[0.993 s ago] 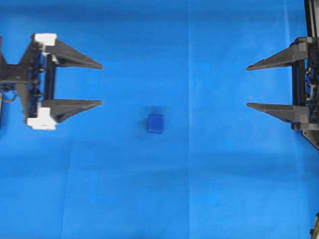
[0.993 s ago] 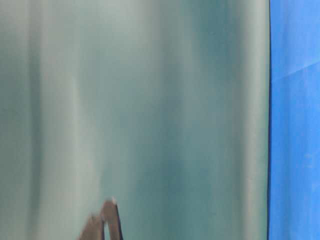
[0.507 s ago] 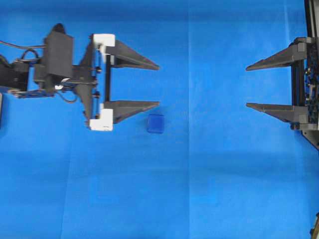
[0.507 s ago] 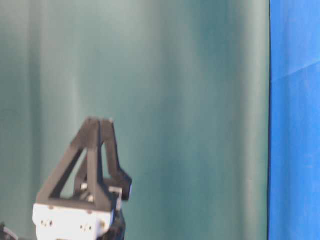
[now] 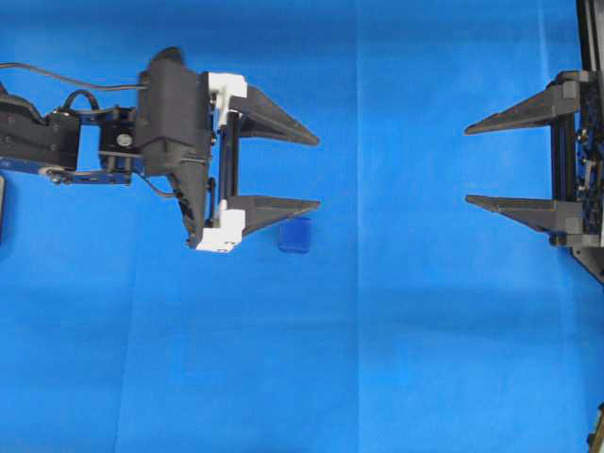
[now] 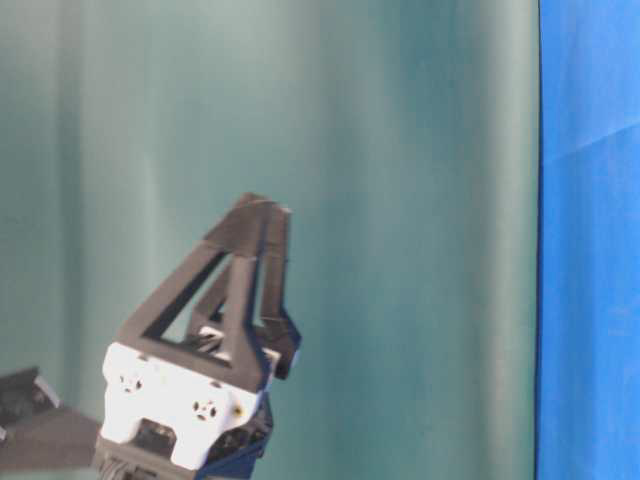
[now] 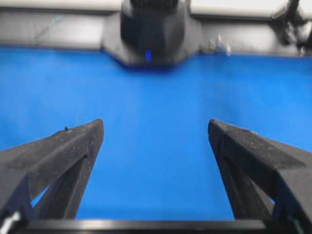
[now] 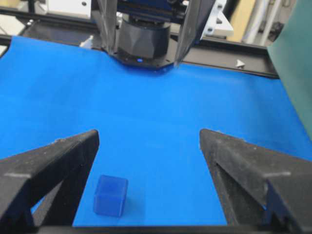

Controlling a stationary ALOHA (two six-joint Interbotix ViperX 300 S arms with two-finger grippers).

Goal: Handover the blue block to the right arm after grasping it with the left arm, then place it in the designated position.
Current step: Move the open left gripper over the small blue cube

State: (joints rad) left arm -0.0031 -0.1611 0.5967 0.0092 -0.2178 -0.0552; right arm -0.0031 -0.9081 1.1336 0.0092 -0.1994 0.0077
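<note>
Blue cloth (image 5: 396, 359) across the whole work surface, with a green backdrop (image 6: 400, 200) behind at table level. Nothing of the task done yet: no grasp, no handover, no placing; all three left, and no marked spot to be made out for the last.

Left arm (image 5: 57, 142) stretched out from the left edge, its gripper (image 5: 316, 172) spread wide and empty, hovering over the cloth. Right arm's gripper (image 5: 469, 163) parked at the right edge, equally wide, holding nothing. Blue block (image 5: 295, 235) lying free on the cloth, just outside the left gripper's lower finger (image 5: 274, 206) and a little short of its tip, not between the fingers; well apart from the right gripper, ahead of it and off to one side.

Against a second ago: left gripper carried far forward from the left edge almost to the block; block and right gripper unmoved; both spreads unchanged.
</note>
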